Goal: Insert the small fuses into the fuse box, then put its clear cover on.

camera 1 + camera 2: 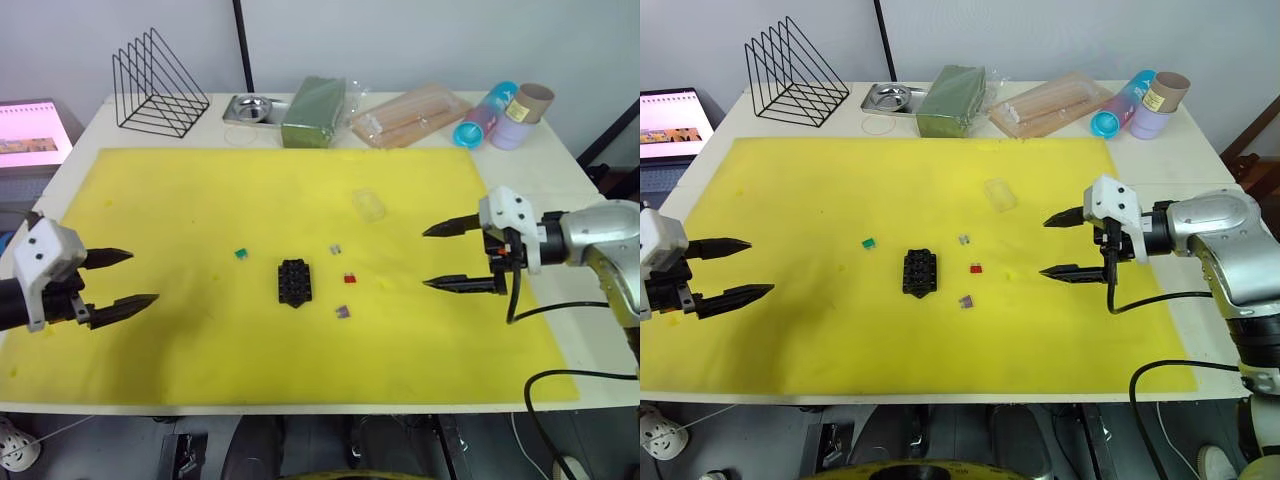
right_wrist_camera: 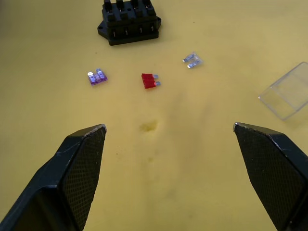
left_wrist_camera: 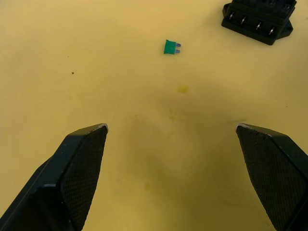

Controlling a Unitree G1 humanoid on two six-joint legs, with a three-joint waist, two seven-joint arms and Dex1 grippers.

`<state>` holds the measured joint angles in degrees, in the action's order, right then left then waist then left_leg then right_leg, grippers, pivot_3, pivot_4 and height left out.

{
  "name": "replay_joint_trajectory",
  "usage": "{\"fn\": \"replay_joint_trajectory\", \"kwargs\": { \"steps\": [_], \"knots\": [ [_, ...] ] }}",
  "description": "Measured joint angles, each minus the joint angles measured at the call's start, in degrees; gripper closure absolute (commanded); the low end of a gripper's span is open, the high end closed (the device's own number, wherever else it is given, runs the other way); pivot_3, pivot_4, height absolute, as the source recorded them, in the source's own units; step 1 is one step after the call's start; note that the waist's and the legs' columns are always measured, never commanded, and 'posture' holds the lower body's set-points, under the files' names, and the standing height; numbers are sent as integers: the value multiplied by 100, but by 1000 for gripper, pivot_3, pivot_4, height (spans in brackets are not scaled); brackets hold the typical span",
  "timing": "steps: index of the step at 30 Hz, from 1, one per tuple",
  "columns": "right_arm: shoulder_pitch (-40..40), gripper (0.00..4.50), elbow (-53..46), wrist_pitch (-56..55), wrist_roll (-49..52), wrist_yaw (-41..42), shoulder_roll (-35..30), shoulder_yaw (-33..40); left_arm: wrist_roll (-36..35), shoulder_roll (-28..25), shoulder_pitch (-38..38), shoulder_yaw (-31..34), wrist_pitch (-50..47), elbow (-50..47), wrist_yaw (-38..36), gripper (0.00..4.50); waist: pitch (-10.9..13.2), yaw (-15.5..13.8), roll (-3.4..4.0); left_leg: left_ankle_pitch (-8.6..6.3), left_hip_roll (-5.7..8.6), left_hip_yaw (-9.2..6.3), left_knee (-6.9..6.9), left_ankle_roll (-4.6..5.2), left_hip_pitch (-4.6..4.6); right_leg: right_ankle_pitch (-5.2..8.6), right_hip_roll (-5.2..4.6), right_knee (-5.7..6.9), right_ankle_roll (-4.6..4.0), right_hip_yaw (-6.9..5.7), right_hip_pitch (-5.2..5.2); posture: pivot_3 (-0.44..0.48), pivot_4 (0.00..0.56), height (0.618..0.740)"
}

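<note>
A yellow mat (image 1: 200, 200) covers most of the counter (image 1: 100, 125). The left pincer (image 1: 125, 279) hovers near the mat's left edge and the right pincer (image 1: 437, 257) near its right edge, both spread wide and holding nothing. The fuse box (image 1: 294, 282) sits at mid-mat. The clear cover (image 1: 369, 205) lies toward the far edge. The 4 small fuses lie loose around the box: green (image 1: 241, 254), greyish-tan (image 1: 337, 248), red (image 1: 350, 278), purple (image 1: 343, 312).

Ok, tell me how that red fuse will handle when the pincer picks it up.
The red fuse looks tiny and lies flat on the yellow mat, so it probably weighs almost nothing and may skid if nudged. Its smooth plastic body and thin metal legs could slip or twist between the wide fingers.
</note>
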<state>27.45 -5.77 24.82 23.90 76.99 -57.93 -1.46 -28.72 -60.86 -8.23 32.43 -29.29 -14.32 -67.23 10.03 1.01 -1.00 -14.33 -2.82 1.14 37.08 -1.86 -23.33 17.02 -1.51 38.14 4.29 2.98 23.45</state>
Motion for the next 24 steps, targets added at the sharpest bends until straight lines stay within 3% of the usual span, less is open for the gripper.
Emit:
{"fn": "replay_joint_trajectory", "kwargs": {
  "steps": [24],
  "knots": [
    [-45, 0, -201, 62, -2, -200, 35, 17, 62, 1, 189, -241, -21, 94, -12, 23, 0, -1, 0, 0, 1, 0, 2, 0, 0, -1, 1, 2, 2, 0, 0, 0, 150, 740]
  ]
}}
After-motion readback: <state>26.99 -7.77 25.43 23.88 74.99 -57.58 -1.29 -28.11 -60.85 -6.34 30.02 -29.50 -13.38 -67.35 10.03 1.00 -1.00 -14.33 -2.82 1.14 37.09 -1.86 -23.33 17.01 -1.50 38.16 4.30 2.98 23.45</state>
